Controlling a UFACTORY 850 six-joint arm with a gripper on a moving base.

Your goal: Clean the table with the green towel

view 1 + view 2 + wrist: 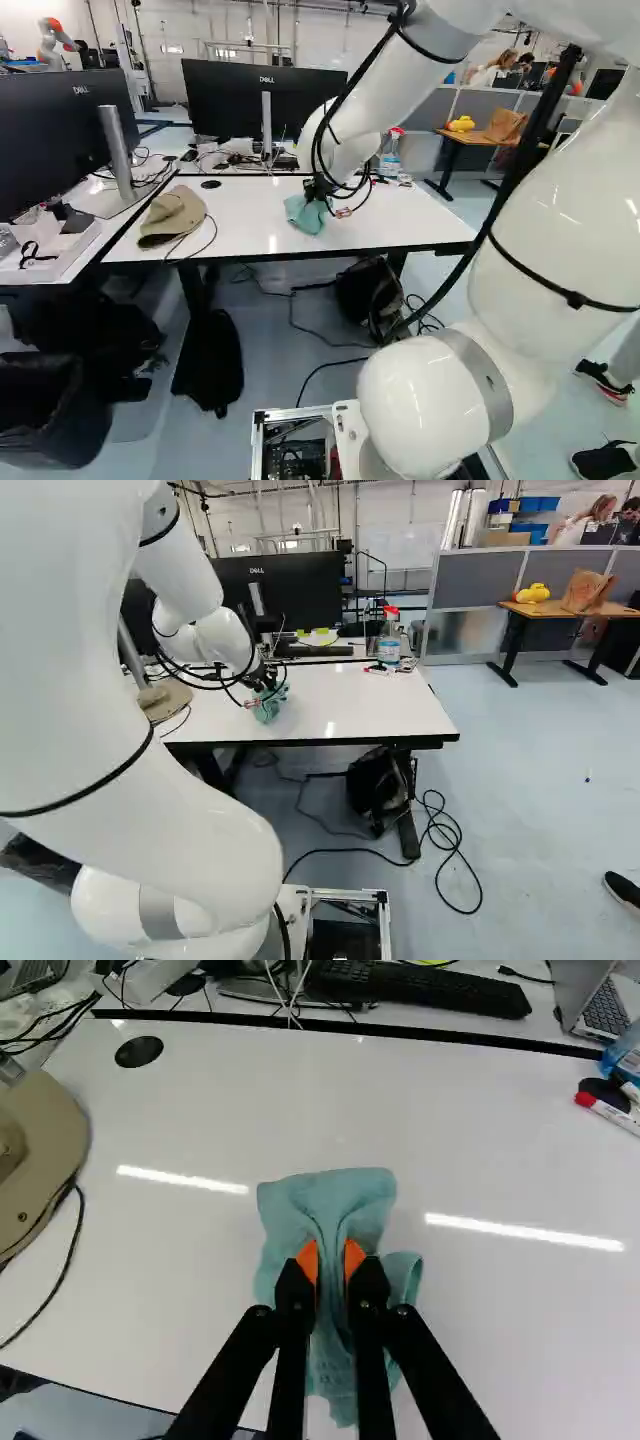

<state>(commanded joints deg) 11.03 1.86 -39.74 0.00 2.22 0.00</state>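
Green towel pinched between 2 fingers, arm angled down over table

towel teal; table white, black-edged; hat beige

one gripper with two fingers and two orange pads. one green towel. one white table under it, bearing one beige cap, one round black disc and one red-topped bottle. two monitors beyond or beside that table, and one black keyboard. further off, one wooden table with one yellow thing and one brown bag. low down, probably three dark bags, though shadow blurs that count.
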